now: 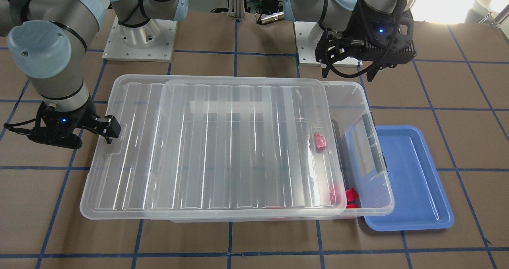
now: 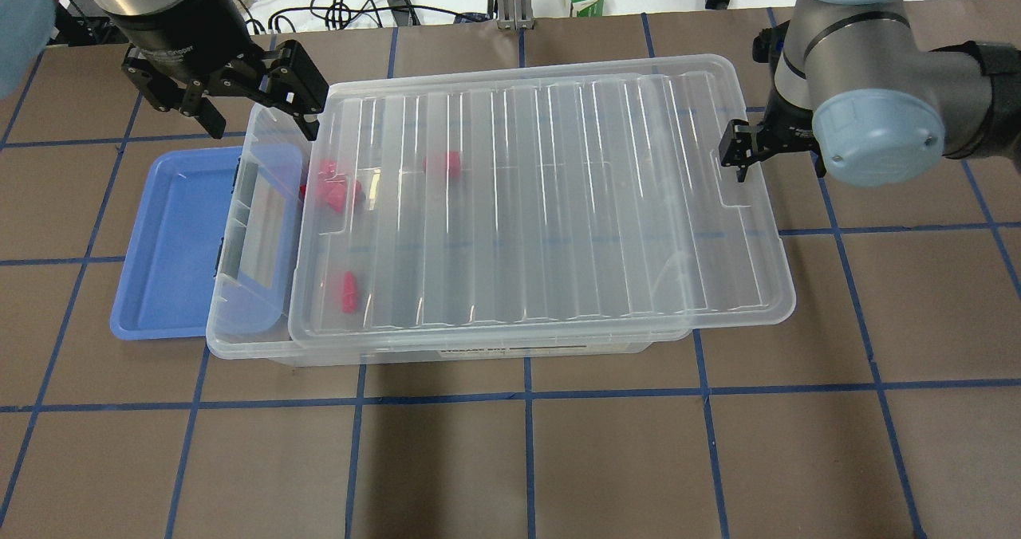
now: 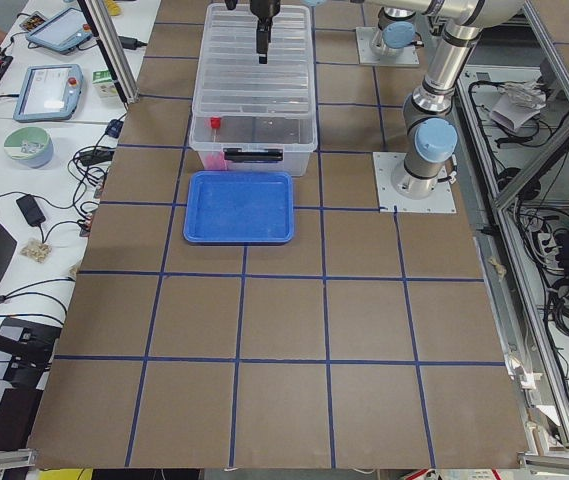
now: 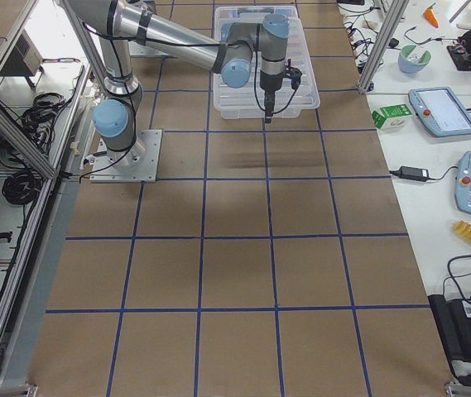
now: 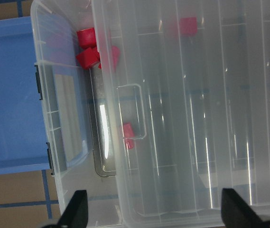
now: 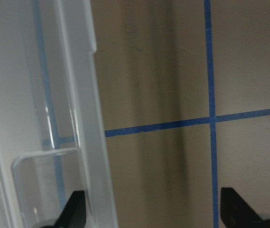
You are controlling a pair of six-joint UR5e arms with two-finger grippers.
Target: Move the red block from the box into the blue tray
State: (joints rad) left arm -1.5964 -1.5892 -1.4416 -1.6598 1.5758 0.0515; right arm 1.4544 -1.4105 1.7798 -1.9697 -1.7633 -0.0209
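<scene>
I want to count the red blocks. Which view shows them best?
The left wrist-mounted view: the red blocks appear large, some in the gap beside the lid. Overhead and front-facing views show them smaller, mostly through the lid; exterior left shows a speck; the others none.

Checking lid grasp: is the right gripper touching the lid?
Cannot tell. Right wrist view: right gripper open, lid edge beside one finger; no plain gap or contact.
</scene>
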